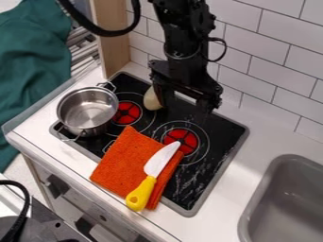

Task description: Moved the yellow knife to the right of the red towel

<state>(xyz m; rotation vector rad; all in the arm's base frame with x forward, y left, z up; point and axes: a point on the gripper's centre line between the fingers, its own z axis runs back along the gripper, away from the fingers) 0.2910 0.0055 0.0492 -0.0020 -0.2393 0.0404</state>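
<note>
Currently, the end effector hangs wide open at upper centre, gripping nothing. Below centre, the yellow knife lies slanted on the orange-red towel.

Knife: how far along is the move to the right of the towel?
Done: nothing I can confirm; the knife lies on the towel, toward its right side, not off to the right of it.
In hand: not the knife; the hand is over the back of the stove, away from it.
Left: likely the whole move, grasp, lift and set down right of the towel.
</note>
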